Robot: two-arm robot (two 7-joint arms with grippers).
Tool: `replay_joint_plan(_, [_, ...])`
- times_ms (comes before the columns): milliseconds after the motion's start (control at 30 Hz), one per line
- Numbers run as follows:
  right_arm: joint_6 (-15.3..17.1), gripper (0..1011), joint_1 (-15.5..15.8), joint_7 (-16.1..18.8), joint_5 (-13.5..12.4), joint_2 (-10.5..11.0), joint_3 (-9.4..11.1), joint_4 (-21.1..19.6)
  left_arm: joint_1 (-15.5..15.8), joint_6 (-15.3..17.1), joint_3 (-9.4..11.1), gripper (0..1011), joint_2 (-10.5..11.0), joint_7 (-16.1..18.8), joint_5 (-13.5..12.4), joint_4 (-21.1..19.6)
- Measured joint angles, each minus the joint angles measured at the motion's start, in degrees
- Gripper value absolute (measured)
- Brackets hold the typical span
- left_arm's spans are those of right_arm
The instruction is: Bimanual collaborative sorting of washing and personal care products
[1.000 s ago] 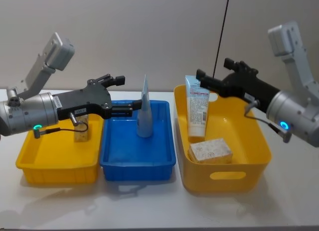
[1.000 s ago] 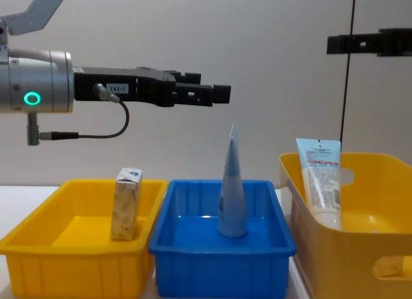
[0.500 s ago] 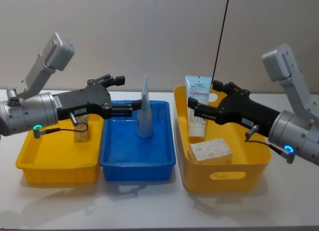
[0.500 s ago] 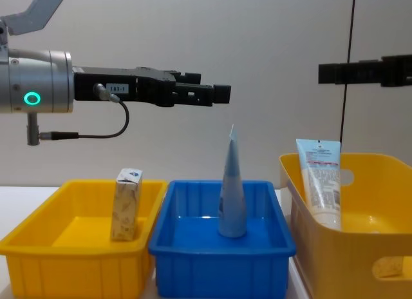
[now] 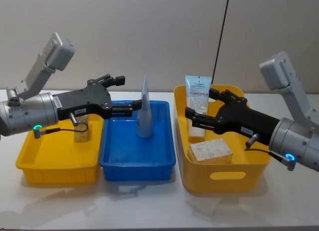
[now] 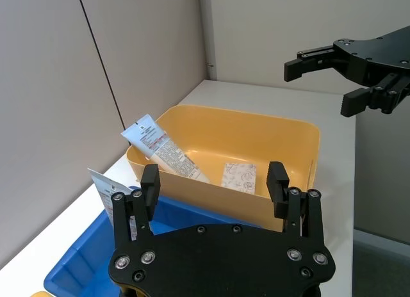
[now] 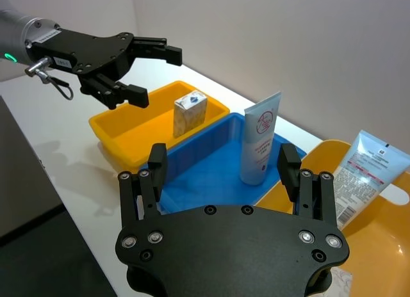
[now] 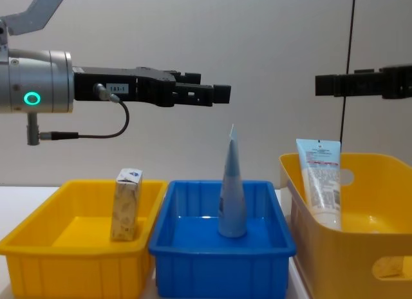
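Right hand (image 5: 197, 107) hovers released over the white tube (image 5: 197, 104); left hand (image 5: 125, 95) released, beside the blue-grey tube (image 5: 144, 114)

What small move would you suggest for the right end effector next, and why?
Probably lower the right end effector, which is open, above the deep yellow bin, beside the white tube leaning on the bin's wall. The left end effector hangs open above the blue bin.

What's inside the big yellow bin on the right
In the big yellow bin, a white tube with red-blue print leans against the back wall and a flat marbled box lies on the floor. The right claw hangs above, covering part of the floor.
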State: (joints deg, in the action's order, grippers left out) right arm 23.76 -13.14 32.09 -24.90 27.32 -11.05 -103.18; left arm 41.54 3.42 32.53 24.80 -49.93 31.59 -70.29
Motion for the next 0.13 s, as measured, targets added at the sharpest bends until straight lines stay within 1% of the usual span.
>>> replay_joint_plan(133, [-0.1, 1002, 0.2, 0.2, 0.0, 0.2, 0.0, -0.1, 0.0, 0.0, 0.0, 1001, 0.0, 0.0, 0.0, 0.0])
